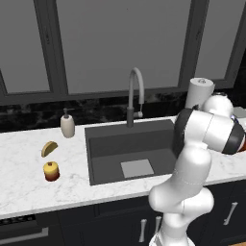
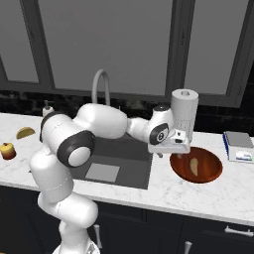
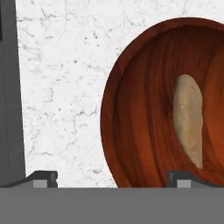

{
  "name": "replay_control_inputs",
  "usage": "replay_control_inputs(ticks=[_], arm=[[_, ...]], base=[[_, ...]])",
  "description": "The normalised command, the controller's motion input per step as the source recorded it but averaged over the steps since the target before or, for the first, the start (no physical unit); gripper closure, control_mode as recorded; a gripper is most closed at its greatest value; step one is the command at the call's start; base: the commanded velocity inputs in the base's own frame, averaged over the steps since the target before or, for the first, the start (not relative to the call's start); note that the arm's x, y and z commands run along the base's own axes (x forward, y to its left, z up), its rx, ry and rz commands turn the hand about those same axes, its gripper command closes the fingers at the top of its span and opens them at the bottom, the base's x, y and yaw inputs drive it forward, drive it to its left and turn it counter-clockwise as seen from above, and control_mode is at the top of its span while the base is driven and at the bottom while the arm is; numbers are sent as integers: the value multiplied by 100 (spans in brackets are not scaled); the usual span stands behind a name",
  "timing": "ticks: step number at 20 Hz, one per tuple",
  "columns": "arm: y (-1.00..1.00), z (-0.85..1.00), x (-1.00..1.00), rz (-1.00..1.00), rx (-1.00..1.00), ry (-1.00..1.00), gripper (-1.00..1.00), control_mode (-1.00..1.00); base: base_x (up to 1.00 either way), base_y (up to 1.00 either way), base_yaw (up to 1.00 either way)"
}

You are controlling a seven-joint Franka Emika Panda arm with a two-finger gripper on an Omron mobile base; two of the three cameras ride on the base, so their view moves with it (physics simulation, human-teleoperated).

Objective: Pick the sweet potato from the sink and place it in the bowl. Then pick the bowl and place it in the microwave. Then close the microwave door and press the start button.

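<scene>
Reddish-brown and glossy, one bowl (image 2: pixel 196 166) sits on the white marble counter (image 2: pixel 163 191) just right of the sink (image 2: pixel 126 161); one sweet potato (image 2: pixel 194 165) lies inside it, tan and tapered, also seen in the hand view (image 3: pixel 189 124) resting on the bowl's wood-grained floor (image 3: pixel 144 113). One gripper (image 2: pixel 159 155) hangs above the counter strip between sink and bowl, near the bowl's left rim; its two finger tips (image 3: pixel 43 178) stand wide apart with nothing between them. One curved grey faucet (image 1: pixel 136 93) rises behind the basin; one soap dispenser (image 1: pixel 67 125), one yellow-brown crescent food (image 1: pixel 49 148) and one red-yellow round fruit (image 1: pixel 51 170) sit left of the sink; one paper towel roll (image 2: pixel 184 111) stands behind the bowl.
</scene>
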Motion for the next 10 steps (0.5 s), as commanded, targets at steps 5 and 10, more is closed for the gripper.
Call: replay_control_inputs(ticks=[5, 10], arm=[[-6, -2, 36, 0, 0, 15, -100, -100], [-11, -9, 13, 0, 0, 13, -100, -100]], base=[[0, 0, 0], [0, 0, 0]])
